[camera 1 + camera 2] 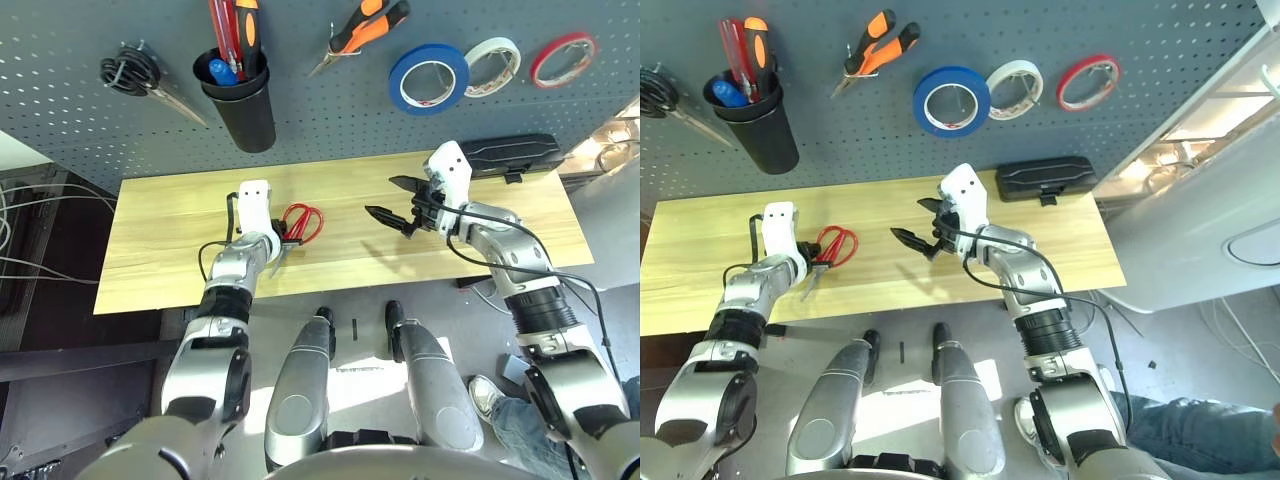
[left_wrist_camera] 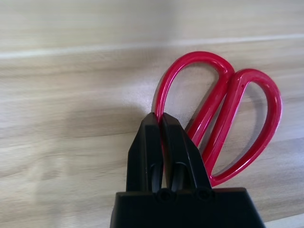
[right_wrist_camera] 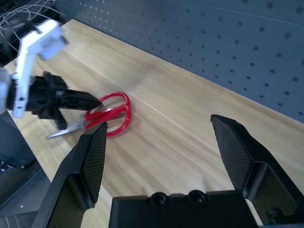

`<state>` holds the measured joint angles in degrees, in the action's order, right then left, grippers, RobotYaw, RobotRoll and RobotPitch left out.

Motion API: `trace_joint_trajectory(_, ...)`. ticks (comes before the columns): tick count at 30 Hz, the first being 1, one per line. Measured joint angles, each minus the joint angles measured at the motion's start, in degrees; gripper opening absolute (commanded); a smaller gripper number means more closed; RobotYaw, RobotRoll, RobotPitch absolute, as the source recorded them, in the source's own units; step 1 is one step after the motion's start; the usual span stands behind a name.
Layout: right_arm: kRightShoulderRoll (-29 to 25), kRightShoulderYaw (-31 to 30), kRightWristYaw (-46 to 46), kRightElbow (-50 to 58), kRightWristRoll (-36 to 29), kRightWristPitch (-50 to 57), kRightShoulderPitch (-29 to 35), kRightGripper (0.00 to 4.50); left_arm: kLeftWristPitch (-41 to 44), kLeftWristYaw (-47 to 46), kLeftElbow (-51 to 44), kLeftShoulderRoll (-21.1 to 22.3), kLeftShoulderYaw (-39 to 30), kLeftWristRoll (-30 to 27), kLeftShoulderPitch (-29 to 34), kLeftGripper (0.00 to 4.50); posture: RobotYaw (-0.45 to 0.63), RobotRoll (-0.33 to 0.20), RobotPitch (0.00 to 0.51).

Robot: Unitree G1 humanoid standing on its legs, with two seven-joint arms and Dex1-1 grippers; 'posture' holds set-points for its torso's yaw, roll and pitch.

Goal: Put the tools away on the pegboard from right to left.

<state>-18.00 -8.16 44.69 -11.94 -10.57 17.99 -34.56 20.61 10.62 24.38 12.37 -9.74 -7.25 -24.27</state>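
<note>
The red-handled scissors (image 1: 303, 222) lie flat on the wooden table (image 1: 150, 250). My left gripper (image 1: 284, 236) is shut, its fingertips (image 2: 156, 124) pinching the rim of one handle loop (image 2: 190, 61). My right gripper (image 1: 380, 196) hovers open and empty over the middle of the table, to the right of the scissors (image 3: 109, 116). On the pegboard (image 1: 330, 120) hang the wide blue tape roll (image 1: 428, 78) and the orange-and-black pliers (image 1: 365, 28). The small blue-handled screwdriver (image 1: 220, 72) stands in the black cup (image 1: 240, 105).
White (image 1: 492, 66) and red (image 1: 562, 60) tape rolls hang right of the blue one. Red and orange screwdrivers (image 1: 235, 25) share the cup. Black-handled scissors (image 1: 135, 75) hang at the board's far left. A black case (image 1: 508, 155) lies at the table's back right.
</note>
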Motion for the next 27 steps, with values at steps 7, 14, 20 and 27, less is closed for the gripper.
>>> trace_joint_trajectory(7,0.68,-0.15,1.02,0.50,-0.17,-0.02,-3.05,4.50,-16.84,6.23,-15.61,3.93,1.38,0.33,10.46,0.04,0.12,0.000,0.354)
trace_joint_trajectory(14,1.74,-0.10,1.80,2.70,-1.51,1.62,-5.80,4.50,-29.16,10.07,-18.99,5.67,0.76,-1.13,15.65,0.04,0.12,0.000,0.353)
trace_joint_trajectory(20,4.32,1.71,2.35,6.38,-7.52,7.27,-13.05,4.50,-39.91,10.65,-20.27,7.69,-4.80,-3.79,17.34,0.04,0.14,0.000,0.350)
trace_joint_trajectory(27,6.48,3.01,2.59,5.29,-11.36,10.51,-19.72,4.50,-43.04,6.93,-21.37,9.58,-11.22,-4.70,16.49,0.04,0.15,0.000,0.346)
